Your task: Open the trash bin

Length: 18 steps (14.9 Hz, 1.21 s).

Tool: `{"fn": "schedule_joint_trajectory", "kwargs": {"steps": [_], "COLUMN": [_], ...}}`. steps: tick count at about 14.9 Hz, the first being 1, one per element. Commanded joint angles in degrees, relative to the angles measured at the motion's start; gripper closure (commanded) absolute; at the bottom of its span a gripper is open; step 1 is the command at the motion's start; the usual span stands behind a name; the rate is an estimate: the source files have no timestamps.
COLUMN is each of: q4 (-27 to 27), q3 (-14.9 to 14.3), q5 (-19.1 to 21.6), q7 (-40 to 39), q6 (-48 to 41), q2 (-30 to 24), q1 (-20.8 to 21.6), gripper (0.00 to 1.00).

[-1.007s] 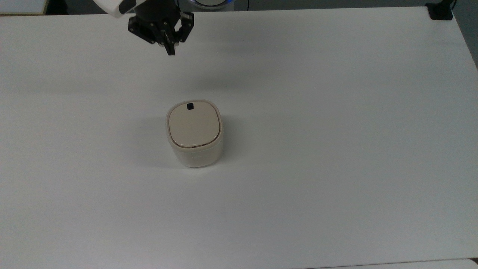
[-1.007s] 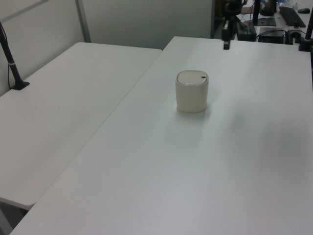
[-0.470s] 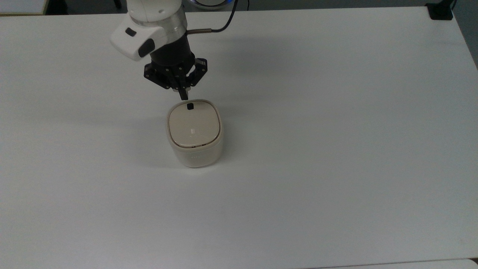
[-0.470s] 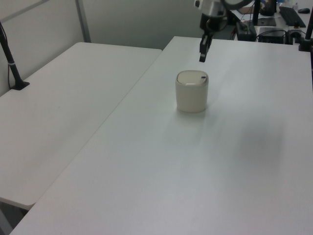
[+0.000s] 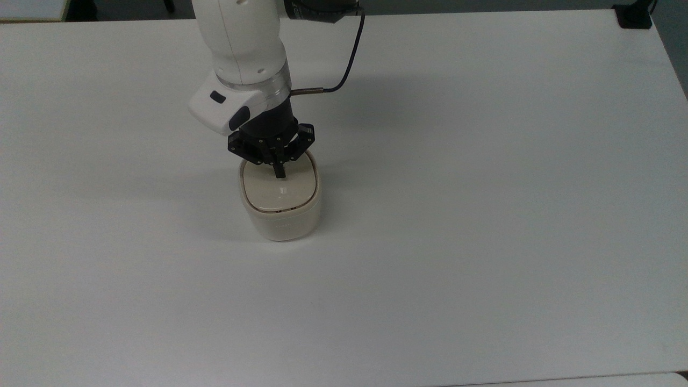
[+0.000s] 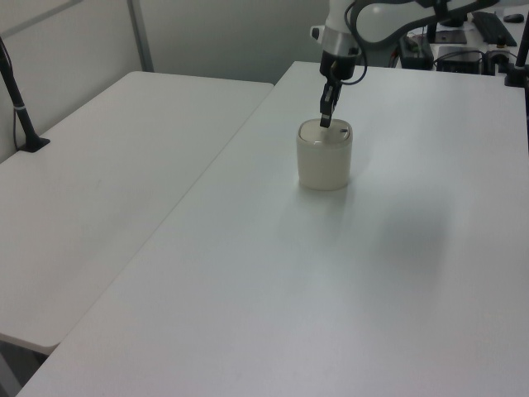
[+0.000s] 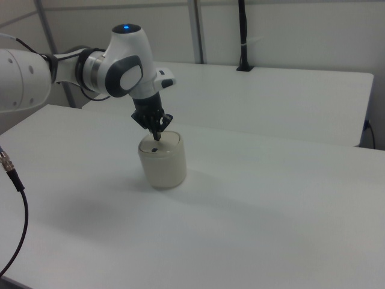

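A: Count on the table (image 5: 484,215)?
B: One trash bin (image 5: 280,220), cream-white, rounded-square, upright. One beige lid (image 5: 279,193), flat and seated. One black square mark (image 7: 154,149) on that lid, seen in the right view just under the claw tip.

A: Arms, claws?
B: One white arm (image 5: 239,48), one black claw (image 5: 279,173). Fingers pressed together into a single point, nothing between them. Tip directly over the lid, at or just above its surface near the middle of the lid; contact not certain. One black cable (image 5: 349,54) looping off the wrist.

A: Bin relative to the claw?
B: Straight beneath. In the top view, about half of the lid spread below the tip toward the frame's bottom. In the left view, claw (image 6: 326,121) descending onto the lid's upper face, bin body (image 6: 324,161) under it.

A: Surface?
B: White, matte, plain. Soft grey shadow beside the bin and under the arm.

A: Room?
B: Second white table (image 6: 99,182) butted alongside, well apart from the claw, on the left view's left. One black clamp post (image 6: 18,103) at its far edge. Pale partition walls (image 7: 289,30) behind, with metal uprights (image 7: 195,30). The same black post (image 7: 243,36) on the rear table in the right view. Cluttered desk gear (image 6: 463,33) behind the arm in the left view, too small to name.
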Motion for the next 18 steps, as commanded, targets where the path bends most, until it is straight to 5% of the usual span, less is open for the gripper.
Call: {"fn": "schedule_joint_trajectory", "kwargs": {"steps": [1, 7, 11, 13, 14, 18], "q4": [0.89, 0.88, 1.41, 1.32, 0.89, 0.36], "q3": [-0.41, -0.49, -1.28, -1.90, -2.07, -1.90], "q5": [0.07, 0.06, 0.07, -0.81, -2.99, -11.07], "q7": [-0.74, -0.74, -0.66, -0.39, 0.39, 16.18], "q6": [0.48, -0.83, -14.34, -23.31, -27.08, -28.26], "q2": [1.65, 2.98, -6.15, -10.90, -13.61, -16.81], "q1": [0.51, 1.39, -0.80, -1.77, -2.12, -1.78], "gripper": [1.00, 1.00, 0.96, 0.53, 0.02, 0.00]}}
